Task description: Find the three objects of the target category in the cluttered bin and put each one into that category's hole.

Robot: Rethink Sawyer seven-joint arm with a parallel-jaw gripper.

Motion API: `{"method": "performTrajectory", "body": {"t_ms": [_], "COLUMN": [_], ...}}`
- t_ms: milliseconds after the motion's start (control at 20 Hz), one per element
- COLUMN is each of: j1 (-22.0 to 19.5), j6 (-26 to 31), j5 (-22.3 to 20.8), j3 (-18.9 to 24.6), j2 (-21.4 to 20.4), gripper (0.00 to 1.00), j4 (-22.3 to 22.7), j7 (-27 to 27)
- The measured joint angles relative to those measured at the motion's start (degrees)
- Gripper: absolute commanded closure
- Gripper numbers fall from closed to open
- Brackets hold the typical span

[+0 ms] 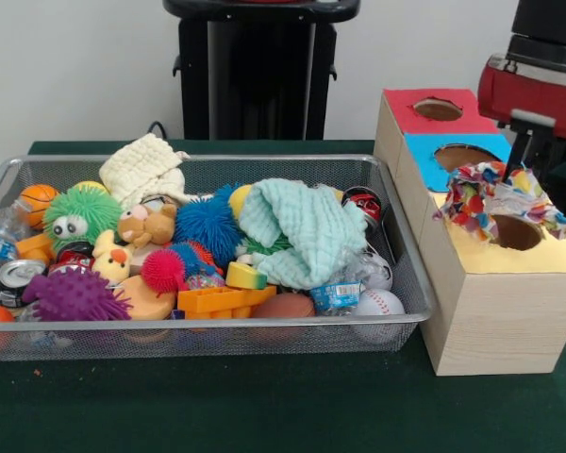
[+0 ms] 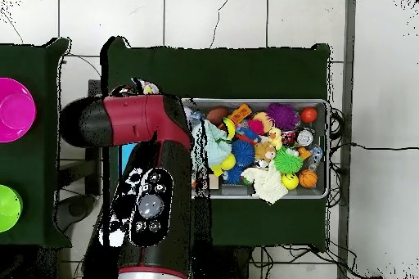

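A multicoloured patterned cloth [image 1: 486,193] hangs from my gripper above the yellow hole [image 1: 517,232] in the wooden box [image 1: 491,311]. My gripper [image 1: 523,159] holds the cloth at its top edge. In the overhead view the red arm [image 2: 143,161] covers the box, and only a bit of the cloth [image 2: 137,87] peeks out. A mint green cloth [image 1: 297,226] and a cream cloth [image 1: 146,165] lie in the mesh bin [image 1: 217,323].
The box also has a red hole [image 1: 438,109] and a blue hole [image 1: 462,156]. The bin holds several spiky balls, sports balls, plush toys, cans and blocks. A pink bowl [image 2: 12,110] and a green bowl [image 2: 6,209] sit beyond the arm.
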Motion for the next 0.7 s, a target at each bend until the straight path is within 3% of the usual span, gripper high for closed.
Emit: {"method": "performTrajectory", "body": {"t_ms": [700], "j1": [3.1], "j6": [0.0], "j5": [4.2], "j3": [-0.6], "j2": [0.2], "gripper": [1.00], "j4": [-1.0], "j7": [0.0]}}
